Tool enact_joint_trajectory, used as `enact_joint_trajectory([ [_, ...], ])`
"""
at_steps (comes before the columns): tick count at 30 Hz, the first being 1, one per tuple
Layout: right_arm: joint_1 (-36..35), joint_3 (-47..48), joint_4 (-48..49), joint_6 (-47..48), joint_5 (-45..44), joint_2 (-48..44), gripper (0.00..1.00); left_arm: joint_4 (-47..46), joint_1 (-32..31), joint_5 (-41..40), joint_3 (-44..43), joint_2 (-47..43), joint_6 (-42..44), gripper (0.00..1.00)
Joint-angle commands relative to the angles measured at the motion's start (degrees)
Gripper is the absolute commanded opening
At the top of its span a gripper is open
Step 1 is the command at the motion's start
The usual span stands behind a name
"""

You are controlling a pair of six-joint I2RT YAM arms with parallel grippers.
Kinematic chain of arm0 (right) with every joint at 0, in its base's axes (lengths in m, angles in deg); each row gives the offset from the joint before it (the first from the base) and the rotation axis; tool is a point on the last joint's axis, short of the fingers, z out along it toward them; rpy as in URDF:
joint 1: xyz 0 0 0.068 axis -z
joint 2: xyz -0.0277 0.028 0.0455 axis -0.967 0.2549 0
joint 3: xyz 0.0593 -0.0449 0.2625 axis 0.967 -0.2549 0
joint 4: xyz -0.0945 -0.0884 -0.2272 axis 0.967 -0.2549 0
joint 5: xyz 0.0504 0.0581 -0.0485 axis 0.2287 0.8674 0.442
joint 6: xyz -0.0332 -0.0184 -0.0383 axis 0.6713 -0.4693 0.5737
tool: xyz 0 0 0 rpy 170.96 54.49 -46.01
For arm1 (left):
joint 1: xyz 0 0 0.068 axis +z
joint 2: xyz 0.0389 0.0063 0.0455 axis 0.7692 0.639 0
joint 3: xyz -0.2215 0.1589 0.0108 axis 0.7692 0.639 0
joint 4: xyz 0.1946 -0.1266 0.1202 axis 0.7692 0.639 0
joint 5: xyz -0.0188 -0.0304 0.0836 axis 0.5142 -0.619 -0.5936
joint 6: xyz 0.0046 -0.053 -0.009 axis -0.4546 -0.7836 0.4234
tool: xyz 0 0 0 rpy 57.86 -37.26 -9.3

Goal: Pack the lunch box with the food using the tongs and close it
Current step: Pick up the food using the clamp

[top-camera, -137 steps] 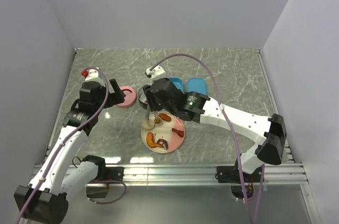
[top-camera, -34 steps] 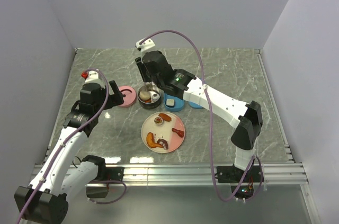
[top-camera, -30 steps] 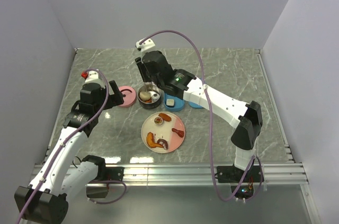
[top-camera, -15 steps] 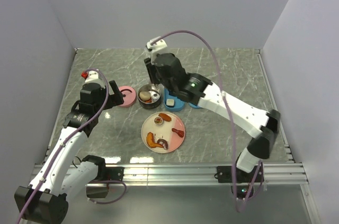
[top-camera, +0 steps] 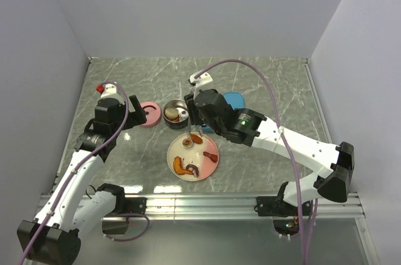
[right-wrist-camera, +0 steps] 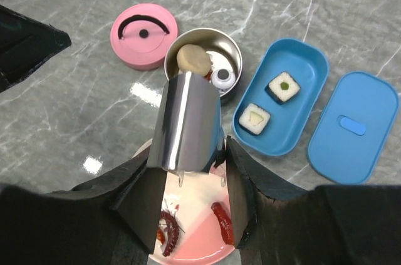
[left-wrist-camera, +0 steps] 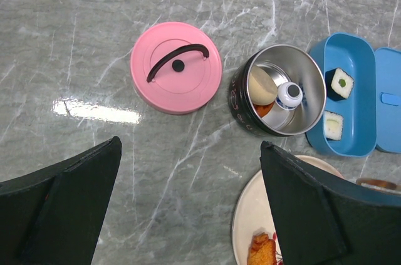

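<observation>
No text, label, brand, number or sign can be read in any view.

One marking noted: the round steel pot (left-wrist-camera: 240, 103) carries a faint pale print on its dark outer wall, at the nine o'clock side as seen from the left wrist camera. It is too small and blurred to make out.

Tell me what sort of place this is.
Likely a robot test cell, not a kitchen: plain white walls box in a marble-look table, two arms are bolted to a rail, and the right gripper holds tongs over toy food.
</observation>
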Motion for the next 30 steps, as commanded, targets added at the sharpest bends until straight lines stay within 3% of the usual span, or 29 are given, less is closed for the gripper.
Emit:
enact_joint_trajectory([
  [1, -0.38, 0.63, 2.66, -2.12, 0.01, 0.30, 0.48, -0.36, -0.17, 1.11, -0.77, 0.05, 0.09, 0.99],
  [30, -0.46, -1.48, 6.71, -0.62, 4.14, 8.04, 0.50, -0.27, -0.17, 0.32, -0.51, -0.30, 0.36, 0.99],
])
